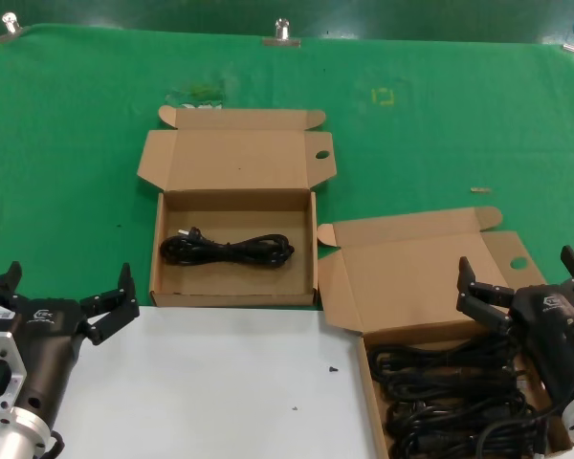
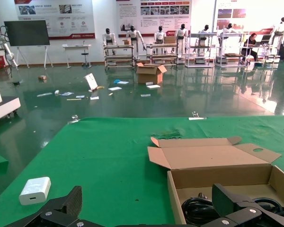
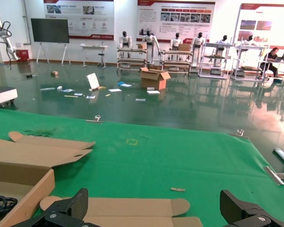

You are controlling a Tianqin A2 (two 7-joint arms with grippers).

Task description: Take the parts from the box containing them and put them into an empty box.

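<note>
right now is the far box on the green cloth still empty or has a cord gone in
Not empty. The far box has its lid folded back, and one bundled black power cord lies on its floor. The rest of that floor is bare.

Glossy green floor [image 2: 132, 90], wall posters [image 2: 54, 19], shelving racks [image 2: 118, 54]

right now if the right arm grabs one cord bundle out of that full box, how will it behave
Probably floppy: the cords are thin loops, so the ends would likely sag. They lie close side by side in the box, so one may drag neighbours. The glossy jacket could slip between the fingers of the right gripper, open above them.
</note>
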